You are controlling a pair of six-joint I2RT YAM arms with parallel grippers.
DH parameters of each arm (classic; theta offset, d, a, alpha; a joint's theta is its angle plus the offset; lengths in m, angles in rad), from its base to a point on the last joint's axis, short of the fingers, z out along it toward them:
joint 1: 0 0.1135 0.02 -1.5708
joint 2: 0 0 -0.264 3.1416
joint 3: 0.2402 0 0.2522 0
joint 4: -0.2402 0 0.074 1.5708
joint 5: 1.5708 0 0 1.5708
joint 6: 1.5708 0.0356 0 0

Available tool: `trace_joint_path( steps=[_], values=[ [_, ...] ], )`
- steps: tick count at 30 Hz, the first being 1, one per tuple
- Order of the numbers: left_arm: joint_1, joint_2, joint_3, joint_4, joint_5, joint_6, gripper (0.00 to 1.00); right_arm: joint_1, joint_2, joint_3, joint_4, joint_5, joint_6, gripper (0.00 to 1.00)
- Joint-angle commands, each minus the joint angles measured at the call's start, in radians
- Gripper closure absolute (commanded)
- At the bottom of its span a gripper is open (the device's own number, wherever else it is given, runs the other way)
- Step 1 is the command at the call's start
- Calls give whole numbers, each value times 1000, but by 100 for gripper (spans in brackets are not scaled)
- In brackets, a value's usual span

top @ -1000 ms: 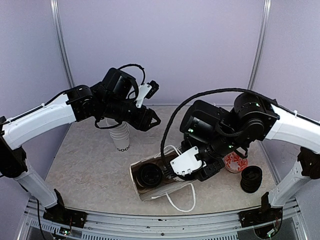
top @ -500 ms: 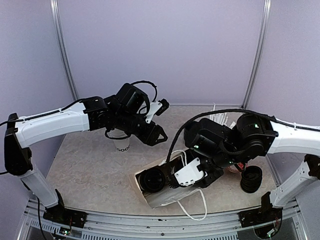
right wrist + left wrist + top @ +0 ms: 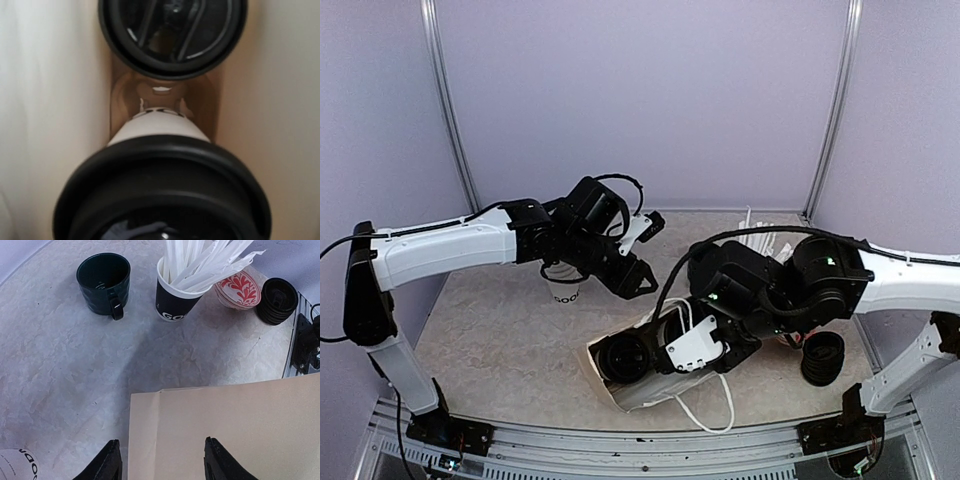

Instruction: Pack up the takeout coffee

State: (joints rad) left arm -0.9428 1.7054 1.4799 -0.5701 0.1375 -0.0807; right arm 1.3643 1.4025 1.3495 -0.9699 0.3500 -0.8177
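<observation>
A pale paper bag (image 3: 632,392) with white cord handles stands upright at the front centre. A coffee cup's black lid (image 3: 620,358) shows in it. My right gripper (image 3: 704,346) is at the bag. In its wrist view a lidded white cup (image 3: 165,190) fills the foreground and hides the fingers. A second black lid (image 3: 172,35) sits beyond it, with the brown tray (image 3: 119,100) between. My left gripper (image 3: 638,278) is open and empty, hovering by the bag's flat side (image 3: 225,430). A lidless white lettered cup (image 3: 563,291) stands behind it and shows in the left wrist view (image 3: 15,462).
A black cup with white sticks (image 3: 172,305), a dark green mug (image 3: 104,282), a red-patterned bowl (image 3: 239,287) and a stack of black lids (image 3: 822,358) stand at the back right. Purple walls enclose the table.
My left arm has swung right and down toward the bag. My right gripper has moved lower and forward, and the bag has shifted a little toward the front with it.
</observation>
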Motion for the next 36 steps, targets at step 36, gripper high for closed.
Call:
trace_joint_path(
  steps=[36],
  values=[
    [-179,-235,0,87,267,251,46,5,-30,24,45,11,6,63]
  ],
)
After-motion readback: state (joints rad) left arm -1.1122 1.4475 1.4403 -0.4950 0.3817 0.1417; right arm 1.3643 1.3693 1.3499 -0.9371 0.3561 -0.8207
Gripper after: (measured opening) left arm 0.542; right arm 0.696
